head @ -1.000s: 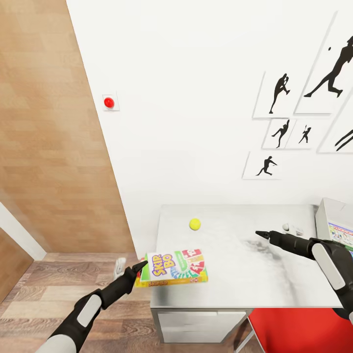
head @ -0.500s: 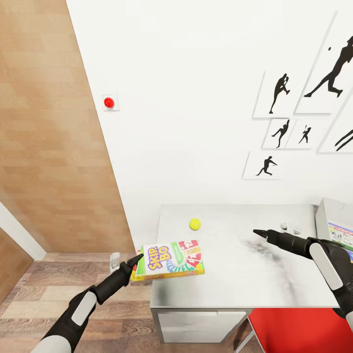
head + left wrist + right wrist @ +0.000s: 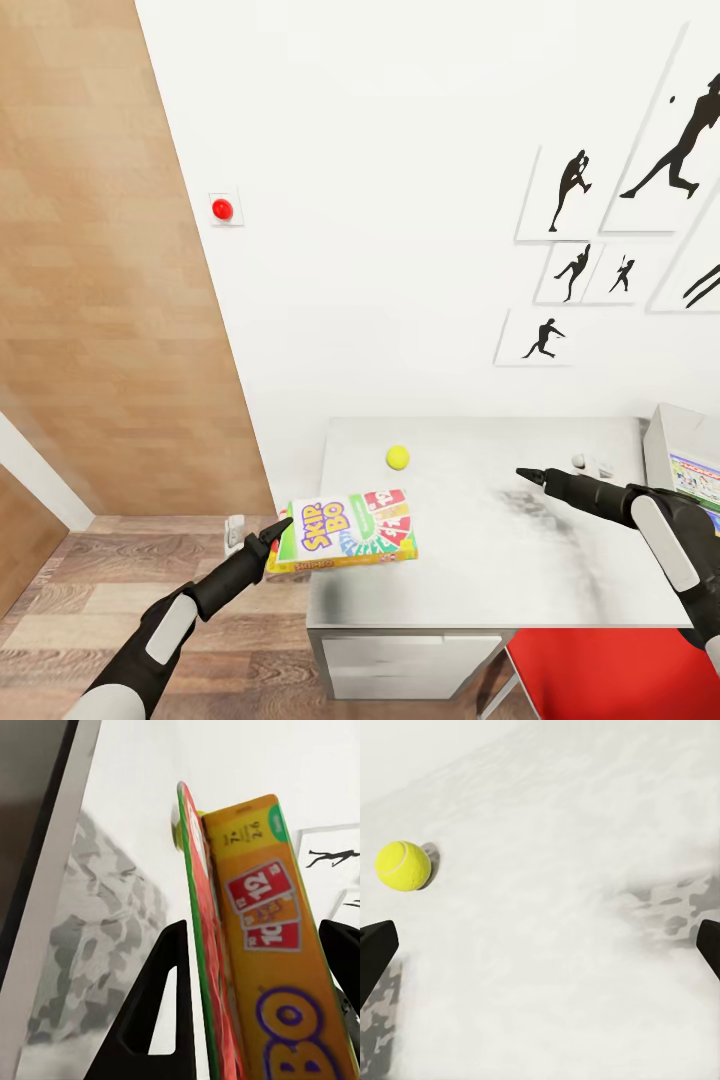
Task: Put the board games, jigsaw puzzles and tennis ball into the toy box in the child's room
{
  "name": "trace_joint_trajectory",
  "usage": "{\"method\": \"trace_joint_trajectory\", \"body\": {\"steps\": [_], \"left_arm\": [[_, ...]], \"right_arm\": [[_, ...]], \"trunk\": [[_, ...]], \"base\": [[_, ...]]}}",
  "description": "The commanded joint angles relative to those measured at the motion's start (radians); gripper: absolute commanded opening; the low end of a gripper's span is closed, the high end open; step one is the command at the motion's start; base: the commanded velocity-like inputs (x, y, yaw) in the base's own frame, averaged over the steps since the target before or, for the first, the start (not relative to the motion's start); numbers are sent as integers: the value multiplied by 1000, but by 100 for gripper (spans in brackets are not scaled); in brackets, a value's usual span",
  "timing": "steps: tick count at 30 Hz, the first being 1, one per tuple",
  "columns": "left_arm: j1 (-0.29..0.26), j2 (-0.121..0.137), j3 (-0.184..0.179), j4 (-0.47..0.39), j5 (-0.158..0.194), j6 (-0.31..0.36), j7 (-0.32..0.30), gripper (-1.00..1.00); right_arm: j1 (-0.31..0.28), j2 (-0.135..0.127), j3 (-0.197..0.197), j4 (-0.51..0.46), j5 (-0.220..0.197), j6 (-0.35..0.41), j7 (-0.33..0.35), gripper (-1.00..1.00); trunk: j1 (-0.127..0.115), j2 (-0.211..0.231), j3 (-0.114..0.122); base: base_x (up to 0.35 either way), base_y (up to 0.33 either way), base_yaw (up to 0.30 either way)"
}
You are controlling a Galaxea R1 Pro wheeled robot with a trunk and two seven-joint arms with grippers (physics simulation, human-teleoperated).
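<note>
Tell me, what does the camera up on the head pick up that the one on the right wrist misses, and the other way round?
Head view alone: the left gripper shut on the Skip-Bo box, the toy box, the wall silhouettes, the red button.

Right wrist view alone: a close look between the right gripper's spread fingers, nothing held.

Both: the tennis ball lying on the white table.
</note>
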Motion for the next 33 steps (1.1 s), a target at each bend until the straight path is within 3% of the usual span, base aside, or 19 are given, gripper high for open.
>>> {"method": "trace_joint_trajectory", "body": {"steps": [1,25,33], "left_arm": [[-1,0,1,0,5,8,-1,-100],[-5,-1,0,-6,3,8,-2,-100],[-18,-6,-3,-27,-1,7,-25,-100]], "right_arm": [[-1,0,-2,0,3,5,5,100],[-1,1,-3,0,2,8,5,100],[2,3,-4,-19,-1,17,50,100]], "trunk": [[1,-2,-2],[1,-2,-2],[1,-2,-2]], "base": [[0,0,0],[0,0,0],[0,0,0]]}}
